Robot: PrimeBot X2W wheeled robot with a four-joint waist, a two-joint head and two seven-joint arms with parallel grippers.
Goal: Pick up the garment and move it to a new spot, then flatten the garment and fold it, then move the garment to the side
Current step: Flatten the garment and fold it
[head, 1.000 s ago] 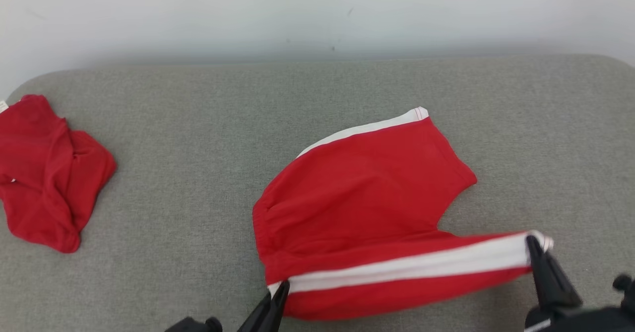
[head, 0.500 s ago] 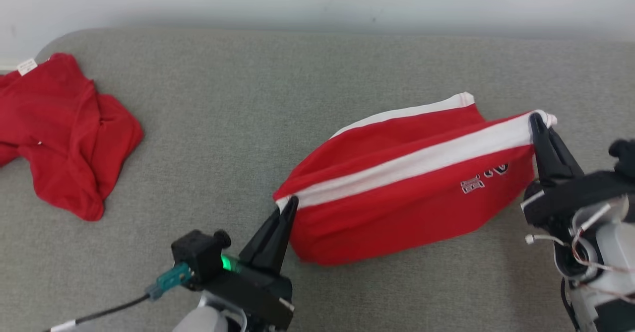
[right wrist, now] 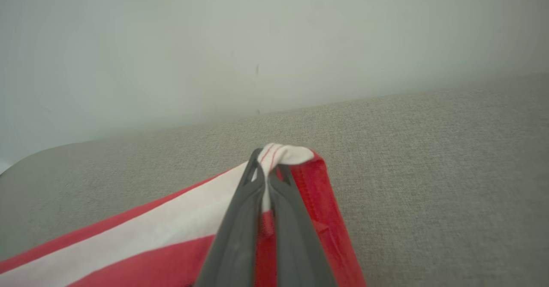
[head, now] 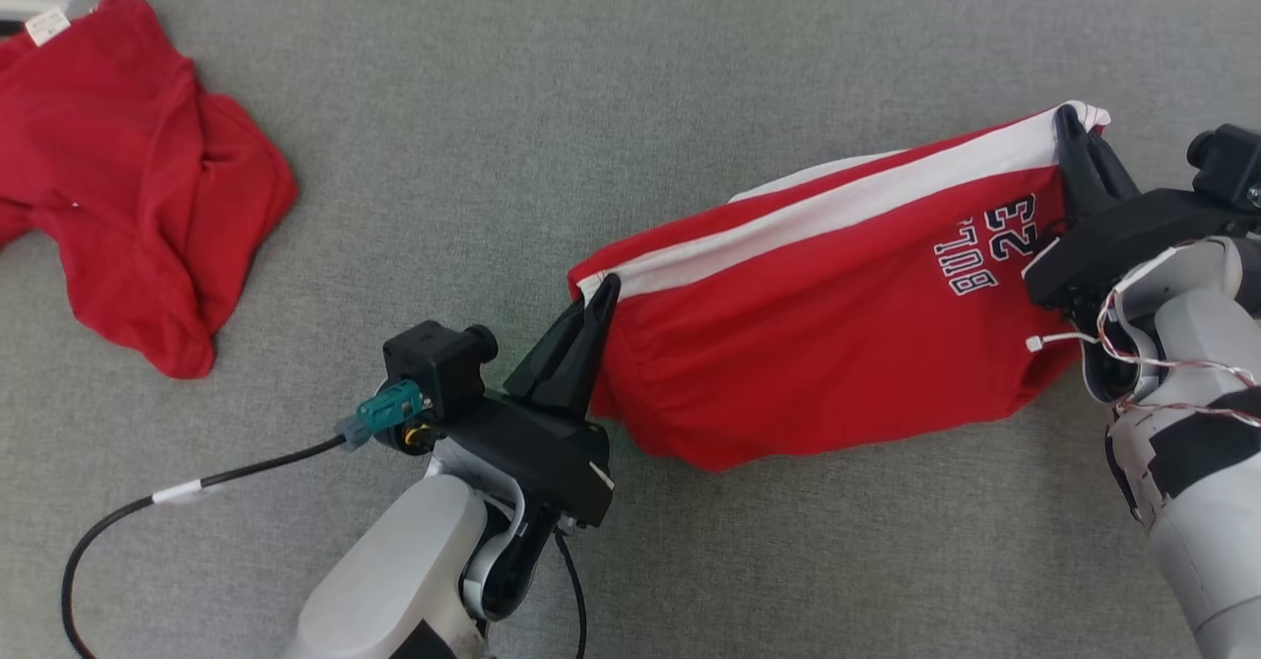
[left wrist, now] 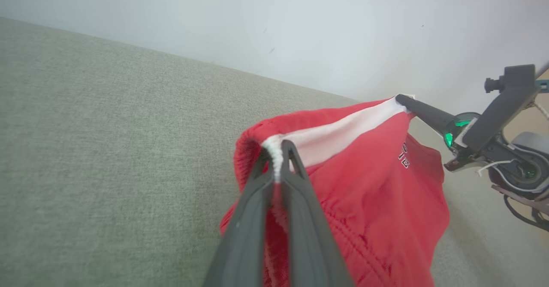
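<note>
As left gripper point(head: 603, 290) and right gripper point(head: 1066, 122) clamp its ends, the garment point(head: 818, 344) hangs between.

The garment point(head: 818, 344) is held stretched between both claws, right of centre over the counter point(head: 493, 98). Its near-left corner is clamped by the left claw point(head: 603, 290), its far-right corner by the right claw point(head: 1069, 122). The bulk of the cloth hangs on the near side of the line between them; contact of its lower edge with the counter cannot be determined. A second garment point(head: 128, 166) lies on the counter at far left, well apart. A wall point(left wrist: 257, 21) is noted behind the counter's far edge. A cable point(head: 118, 521) is trailed from behind the left claw toward the near left.
</note>
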